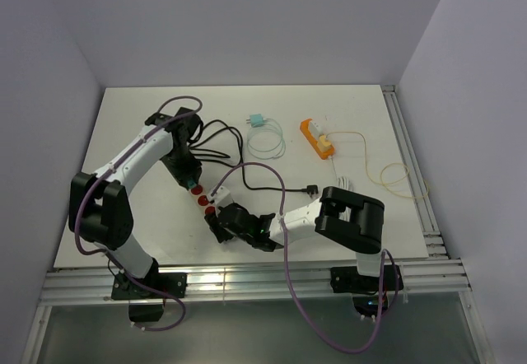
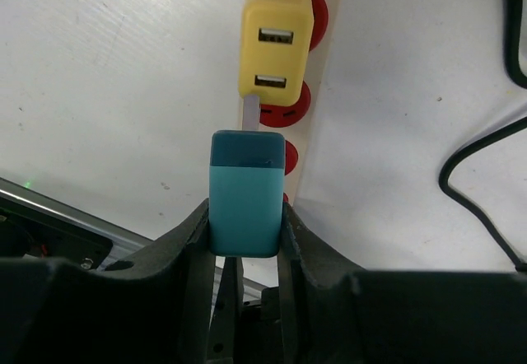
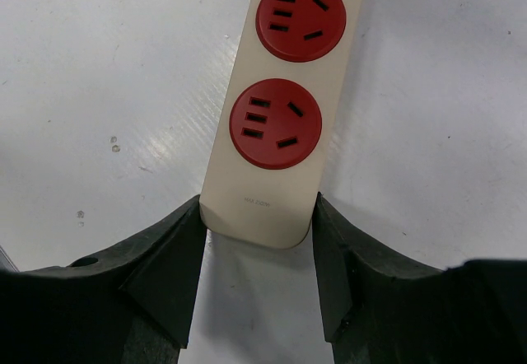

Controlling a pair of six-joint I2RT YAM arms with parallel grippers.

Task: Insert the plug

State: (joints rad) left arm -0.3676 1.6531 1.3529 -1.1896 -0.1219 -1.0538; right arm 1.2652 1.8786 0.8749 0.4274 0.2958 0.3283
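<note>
A cream power strip (image 3: 262, 206) with red sockets (image 3: 275, 123) lies on the white table, and my right gripper (image 3: 259, 216) is shut on its near end. The strip (image 1: 203, 200) shows small in the top view between both grippers. My left gripper (image 2: 245, 216) is shut on a teal plug (image 2: 245, 191), whose metal prong (image 2: 251, 112) points at a red socket (image 2: 282, 114). A yellow USB adapter (image 2: 276, 39) sits on the strip just beyond that socket. In the top view the left gripper (image 1: 194, 184) hovers over the strip and the right gripper (image 1: 216, 214) is at its near end.
An orange power strip (image 1: 316, 139) with a yellow cable (image 1: 395, 175) lies at the back right. A second teal plug (image 1: 257, 122) with a coiled thin wire sits at the back. Black cables (image 1: 216, 137) and a black plug (image 1: 311, 189) lie mid-table. Walls close in on both sides.
</note>
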